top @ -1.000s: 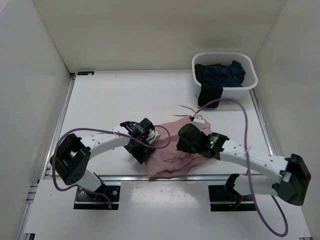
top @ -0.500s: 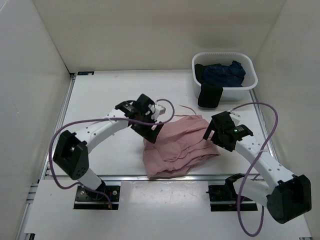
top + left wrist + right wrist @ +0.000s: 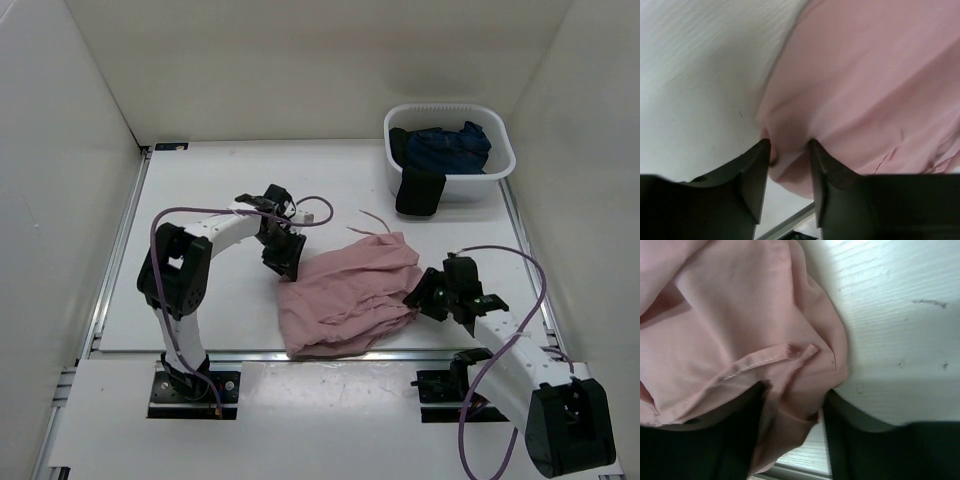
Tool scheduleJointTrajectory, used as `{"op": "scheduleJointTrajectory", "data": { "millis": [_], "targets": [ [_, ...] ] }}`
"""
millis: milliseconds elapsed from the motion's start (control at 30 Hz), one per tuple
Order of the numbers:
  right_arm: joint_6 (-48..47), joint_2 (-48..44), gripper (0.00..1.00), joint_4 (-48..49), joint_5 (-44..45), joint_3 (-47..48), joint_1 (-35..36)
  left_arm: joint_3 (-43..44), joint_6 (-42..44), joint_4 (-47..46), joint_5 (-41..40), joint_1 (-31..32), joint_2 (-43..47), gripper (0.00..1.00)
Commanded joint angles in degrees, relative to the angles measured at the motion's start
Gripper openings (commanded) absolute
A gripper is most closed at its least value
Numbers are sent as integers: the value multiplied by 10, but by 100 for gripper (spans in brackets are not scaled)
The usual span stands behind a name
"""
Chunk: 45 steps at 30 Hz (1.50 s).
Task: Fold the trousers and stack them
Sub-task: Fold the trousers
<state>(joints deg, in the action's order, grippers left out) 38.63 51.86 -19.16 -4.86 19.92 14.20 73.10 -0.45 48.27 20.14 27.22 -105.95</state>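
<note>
- White bench (image 3: pixel 200 200) fills the overhead view, with both arms reaching in from its near edge.
- Left of centre, the left tool (image 3: pixel 284 256) sits low at the upper left corner of the trousers. Its wrist view shows two dark fingers (image 3: pixel 752 175) set narrow, with a pink edge of the cloth pinched between them.
- At the centre, the dusty-pink trousers (image 3: pixel 345 295) lie in a rumpled heap on the bench, toward its near edge, between the two tools. A thin drawstring (image 3: pixel 368 215) trails from the heap's far side.
- Right of the heap, the right tool (image 3: pixel 418 296) meets the trousers' right edge. Its wrist view shows a bunched fold of pink cloth gripped between narrow-set fingers (image 3: pixel 860 455).
- At the far right corner, well apart from the trousers, a white basket (image 3: pixel 470 188) holds a navy garment (image 3: pixel 445 148). A black garment (image 3: pixel 418 192) hangs over its near wall.
</note>
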Motion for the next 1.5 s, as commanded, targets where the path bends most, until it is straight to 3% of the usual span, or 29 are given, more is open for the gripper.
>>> {"op": "scheduleJointTrajectory", "data": {
  "millis": [0, 33, 100, 200, 333, 433, 533, 600, 633, 667, 733, 767, 800, 833, 1000, 1033, 1133, 1267, 1300, 1400, 1467],
  "targets": [
    [10, -21, 50, 17, -46, -37, 0, 22, 4, -10, 49, -6, -1, 46],
    [21, -37, 43, 17, -46, -43, 0, 27, 4, -10, 49, -11, -7, 29],
    [34, -50, 27, 17, -53, -52, 0, 48, 4, -10, 49, -21, -12, 14],
    [77, -58, 21, 67, -85, -80, 0, 78, 4, -10, 49, -44, -17, 14],
    [138, -51, 13, 119, -60, -92, 35, 125, 4, -10, 9, -63, -22, 14],
    [144, -11, 13, 146, -53, -59, 43, 165, 4, -10, -12, -79, -35, 14],
    [116, 62, 21, 129, -61, 6, 55, 179, 4, -4, -26, -85, -42, 14],
    [77, 112, 29, 106, -61, 44, 64, 180, 4, 2, -44, -85, -42, 24],
    [66, 125, 37, 89, -61, 74, 70, 180, 4, 8, -49, -90, -42, 29],
    [53, 134, 51, 76, -66, 89, 70, 180, 4, 15, -55, -90, -42, 34],
    [20, 141, 71, 5, -51, 122, 70, 180, 4, 26, -71, -96, -36, 59],
    [10, 135, 87, -21, -25, 151, 70, 180, 4, 26, -77, -96, -30, 68],
    [-3, 115, 92, -45, -10, 164, 63, 180, 4, 26, -84, -106, -24, 71],
    [-9, 103, 97, -69, -1, 175, 53, 180, 4, 26, -97, -120, -9, 81],
    [-21, 50, 99, -306, 96, 281, 43, 223, 4, 37, -160, -180, 71, 92],
    [-21, 50, 99, -342, 107, 323, 43, 223, 4, 37, -196, -203, 116, 99],
    [-14, 34, 99, -450, 153, 373, 43, 189, 4, 24, -262, -249, 187, 100],
    [14, -22, 99, -508, 234, 427, 43, 61, 4, 24, -374, -309, 317, 100],
    [14, -30, 99, -508, 241, 433, 43, -17, 4, 24, -388, -321, 339, 100],
    [14, -49, 99, -508, 248, 433, 43, -129, 4, 19, -404, -392, 418, 100],
    [20, -49, 99, -508, 248, 433, 43, -154, 4, 19, -389, -424, 451, 100]
  ]
}}
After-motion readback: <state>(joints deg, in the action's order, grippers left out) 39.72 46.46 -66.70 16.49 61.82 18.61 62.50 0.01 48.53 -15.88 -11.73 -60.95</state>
